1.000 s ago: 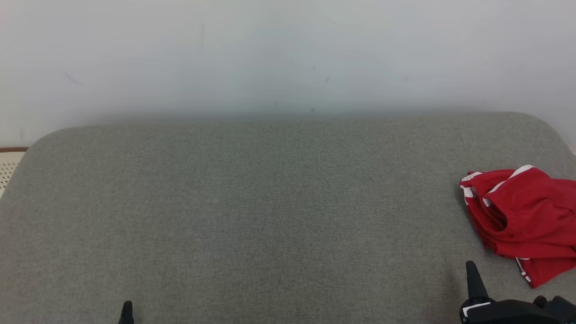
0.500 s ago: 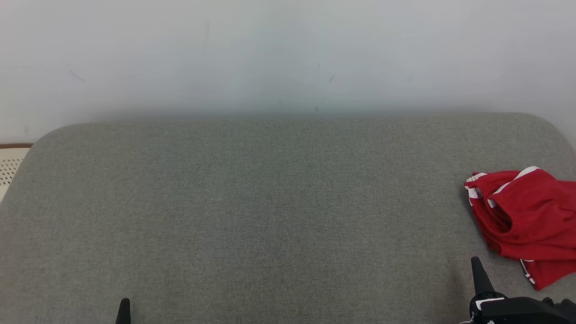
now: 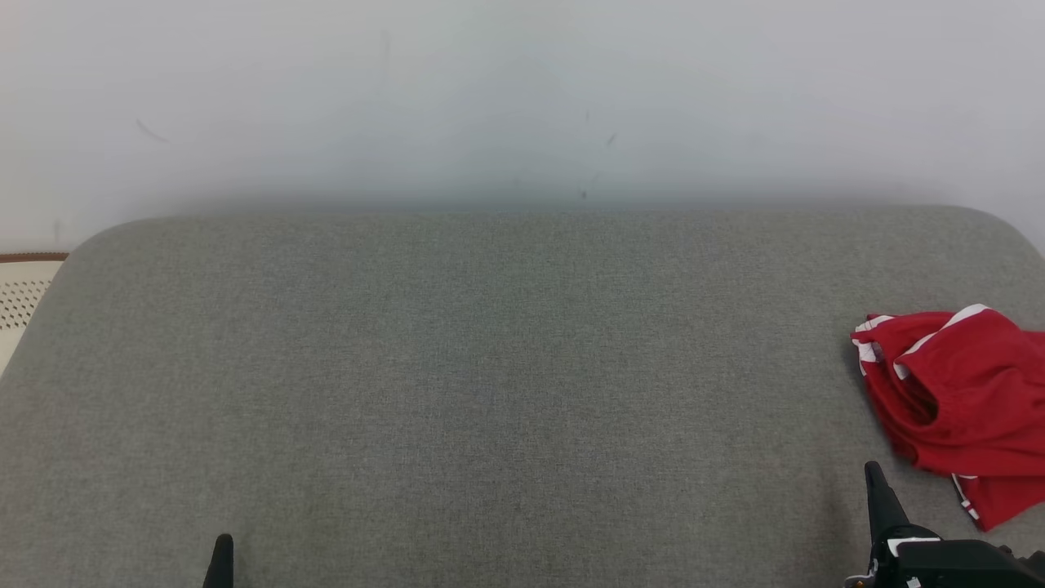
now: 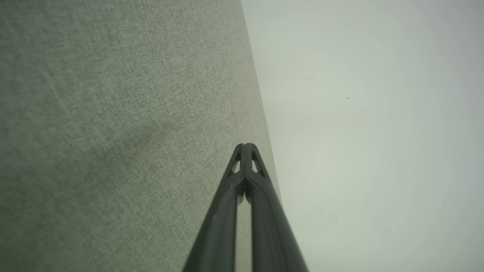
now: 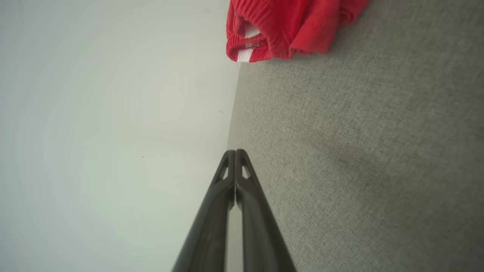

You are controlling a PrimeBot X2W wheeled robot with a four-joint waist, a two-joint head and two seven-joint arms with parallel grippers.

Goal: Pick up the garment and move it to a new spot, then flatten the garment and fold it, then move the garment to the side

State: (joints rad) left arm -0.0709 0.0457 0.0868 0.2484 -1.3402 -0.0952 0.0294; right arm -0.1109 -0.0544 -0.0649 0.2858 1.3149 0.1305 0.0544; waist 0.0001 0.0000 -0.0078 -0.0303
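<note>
The left gripper (image 4: 245,146) has its two dark fingers pressed together and holds nothing; its tip is over the gray cushion (image 3: 490,367) at the near left. The right gripper (image 5: 235,152) is also closed and empty, at the near right. The red garment (image 3: 963,400), trimmed with white stripes, lies crumpled at the cushion's right edge, just beyond the right gripper and apart from it. A pale wall (image 3: 490,98) rises behind the cushion.
</note>
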